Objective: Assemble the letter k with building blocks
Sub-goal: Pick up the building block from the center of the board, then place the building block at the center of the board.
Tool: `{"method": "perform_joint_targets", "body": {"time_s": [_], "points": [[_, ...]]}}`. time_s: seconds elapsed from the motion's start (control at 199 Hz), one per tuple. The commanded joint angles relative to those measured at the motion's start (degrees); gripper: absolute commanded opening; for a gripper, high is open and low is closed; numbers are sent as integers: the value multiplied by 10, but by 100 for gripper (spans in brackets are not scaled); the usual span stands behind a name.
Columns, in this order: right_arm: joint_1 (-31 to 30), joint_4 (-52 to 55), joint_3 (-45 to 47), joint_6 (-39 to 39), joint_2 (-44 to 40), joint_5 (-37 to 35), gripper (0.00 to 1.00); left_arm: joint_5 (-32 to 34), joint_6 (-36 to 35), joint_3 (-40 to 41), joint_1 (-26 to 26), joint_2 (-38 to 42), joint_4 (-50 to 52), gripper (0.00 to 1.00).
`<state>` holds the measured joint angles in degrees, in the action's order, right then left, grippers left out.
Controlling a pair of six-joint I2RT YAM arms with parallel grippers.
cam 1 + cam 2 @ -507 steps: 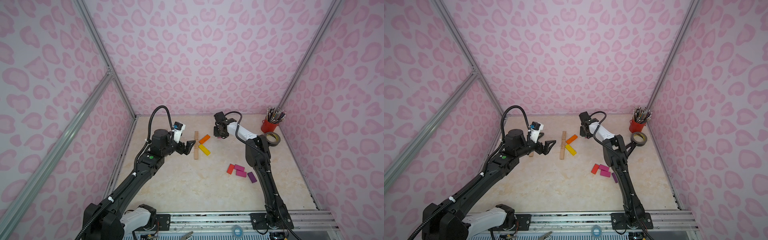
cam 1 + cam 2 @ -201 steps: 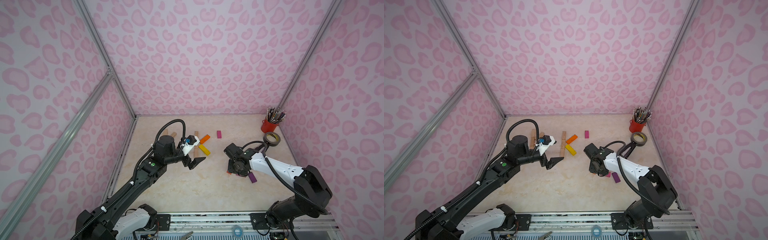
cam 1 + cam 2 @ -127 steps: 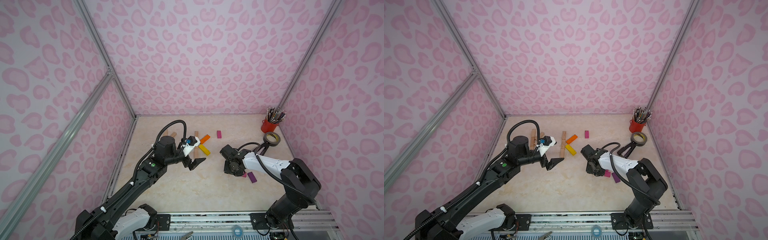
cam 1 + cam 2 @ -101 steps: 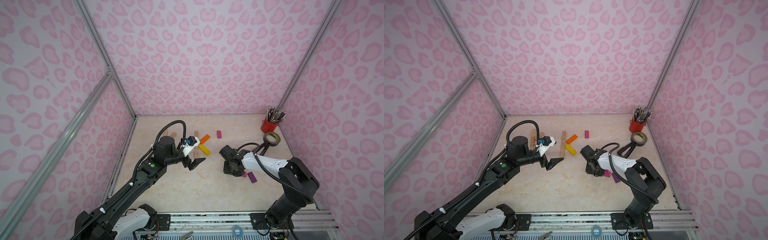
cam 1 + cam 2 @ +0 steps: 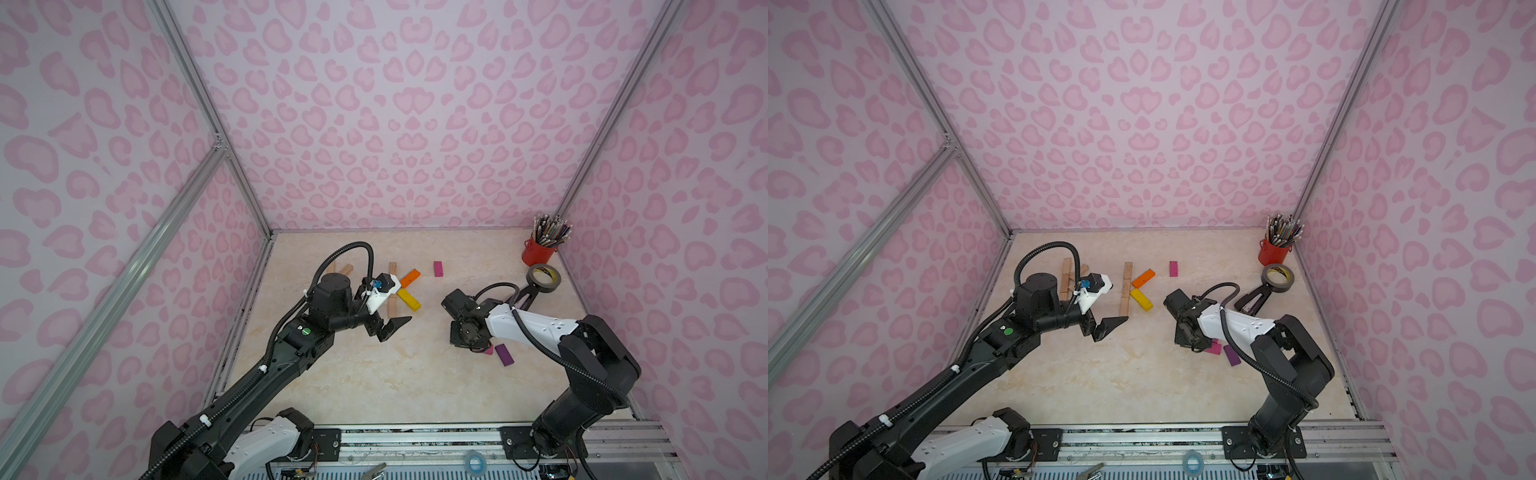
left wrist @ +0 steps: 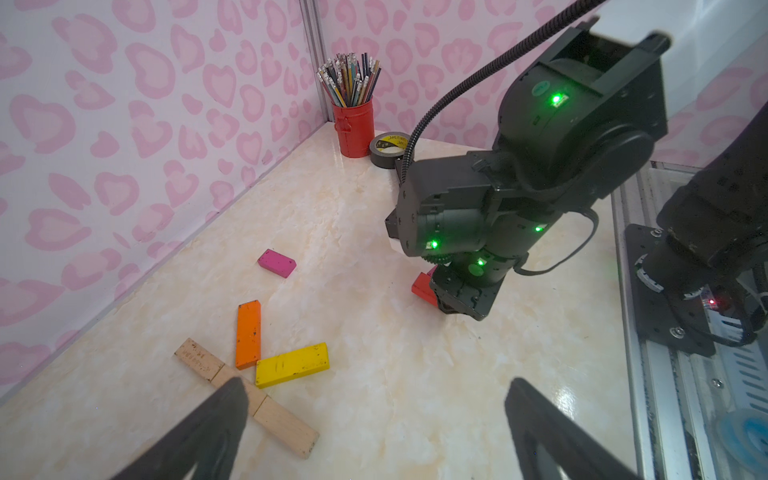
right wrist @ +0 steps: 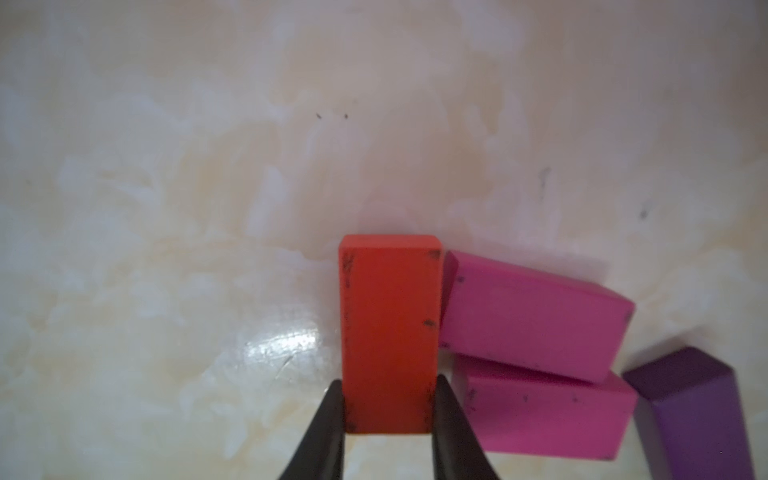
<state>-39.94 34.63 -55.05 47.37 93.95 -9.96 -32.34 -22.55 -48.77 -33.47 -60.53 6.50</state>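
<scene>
Two and a half seconds ago my right arm was stretched out toward the far edge of the table [image 5: 374,374], beside the orange block [image 5: 410,277]. It has since folded back, and a second ago it was already over the cluster near the right edge. My right pincer [image 7: 388,399] is now clenched on the red block [image 7: 388,328], one finger pressed against each long side near its end, and the block lies flat on the surface. Two magenta blocks [image 7: 532,316] crowd that grip. The nearer one butts against the red block's side, and they overlap in my wrist view, so I cannot tell whether one rests on the other. A purple block [image 7: 698,411] lies just beyond them. My left pincer [image 6: 376,386] hangs released with its fingers spread wide, above the table's middle and touching nothing. Under and behind it a row of plain wooden bars [image 5: 1126,289] lies end to end, with the orange block and a yellow block [image 5: 408,300] angled off its side. A lone magenta block [image 5: 437,268] sits near the far edge. The red cup of pencils [image 5: 538,253] and a tape roll [image 5: 543,277] occupy the far right corner, well apart from my grip.
</scene>
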Motion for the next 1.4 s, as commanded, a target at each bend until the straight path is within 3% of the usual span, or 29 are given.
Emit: {"method": "perform_joint_targets", "body": {"time_s": [0.0,0.231,0.668,0.909,1.397], "points": [[17,0,-24,-96,0,20,24,6,-4,-1,-1,-2,-3,98],[65,44,-134,-188,61,65,23,11,-4,-5,-1,-7,4,98],[92,62,-291,-186,199,87,24,52,21,-6,-1,-15,0,99],[96,61,-339,-174,251,86,24,77,87,-18,6,-35,-13,99],[99,62,-376,-174,297,89,28,65,65,-22,11,-38,2,99]]}}
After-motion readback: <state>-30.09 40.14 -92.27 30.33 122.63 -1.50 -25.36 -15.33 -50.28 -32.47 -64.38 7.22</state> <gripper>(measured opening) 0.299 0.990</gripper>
